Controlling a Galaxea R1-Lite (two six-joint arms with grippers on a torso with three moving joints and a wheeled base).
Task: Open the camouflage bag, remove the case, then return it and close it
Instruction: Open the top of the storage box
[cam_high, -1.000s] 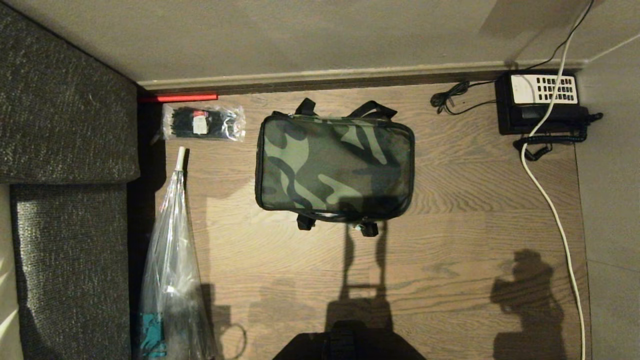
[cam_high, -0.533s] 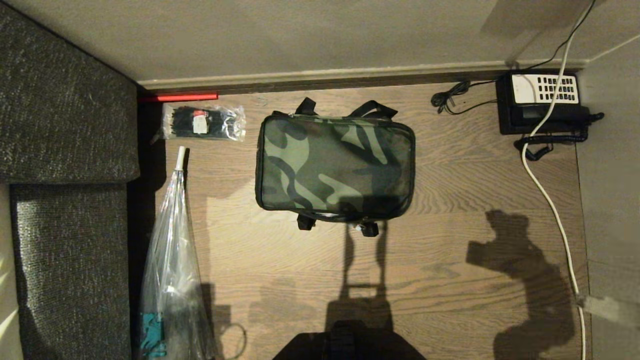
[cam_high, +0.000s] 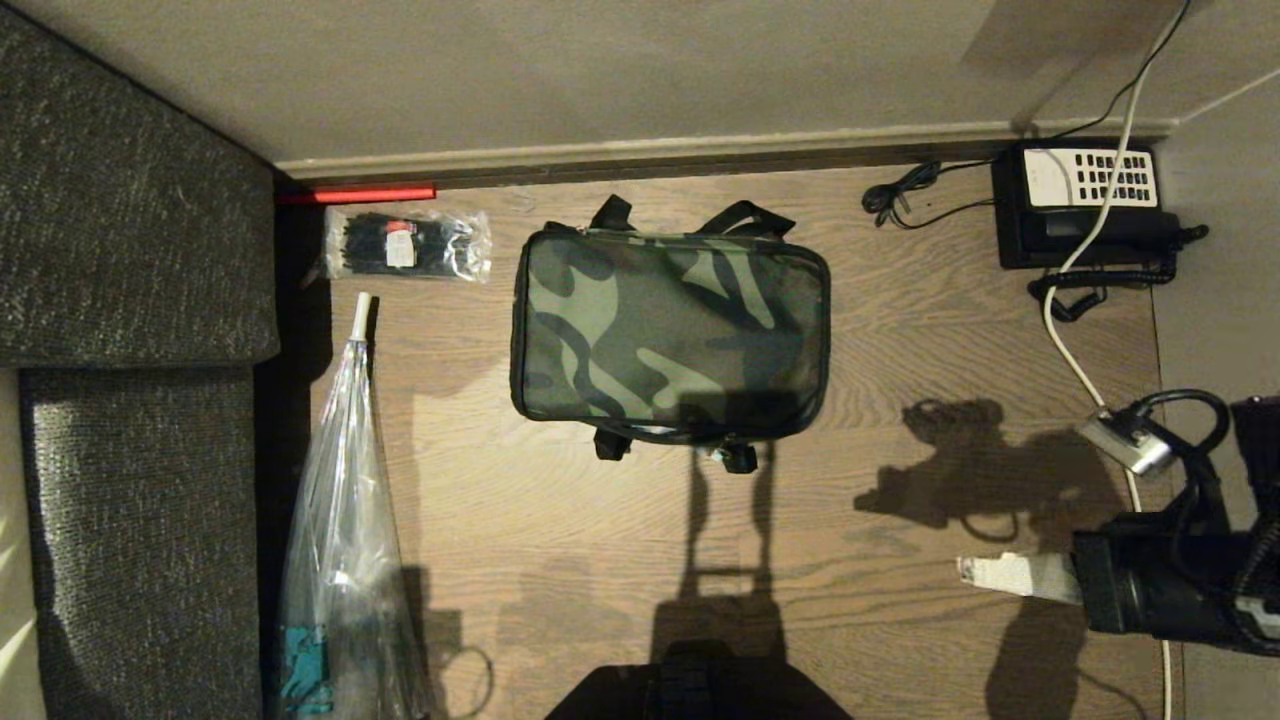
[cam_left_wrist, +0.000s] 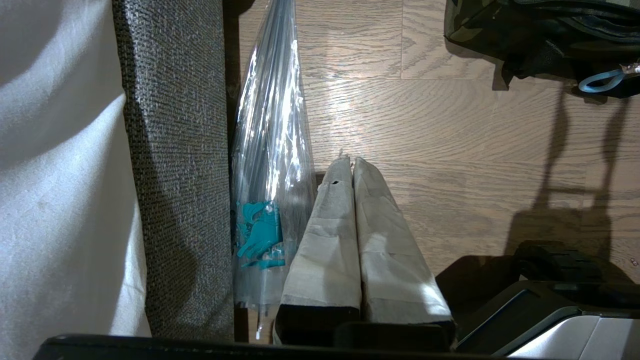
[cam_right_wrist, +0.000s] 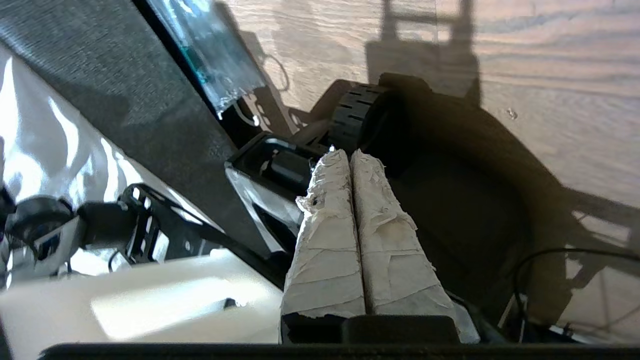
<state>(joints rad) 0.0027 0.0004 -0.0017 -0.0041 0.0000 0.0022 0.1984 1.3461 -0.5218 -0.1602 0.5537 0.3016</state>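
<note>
The camouflage bag lies zipped shut on the wooden floor near the wall, its black straps poking out front and back; a corner of the bag with a pale blue zipper loop shows in the left wrist view. The case is in plain view. My right gripper comes in from the right edge, low and well to the right of the bag, its taped fingers pressed together and empty, as the right gripper shows in its own wrist view. My left gripper hangs parked beside the umbrella, shut and empty.
A grey sofa fills the left side. A folded clear umbrella lies along it, with a packet of black cable ties above. A black telephone with a white cable sits at the back right. My base is at the bottom.
My right arm has swung into the head view from the right edge, its shadow sliding left across the floor. The bag and the left gripper have not moved.
</note>
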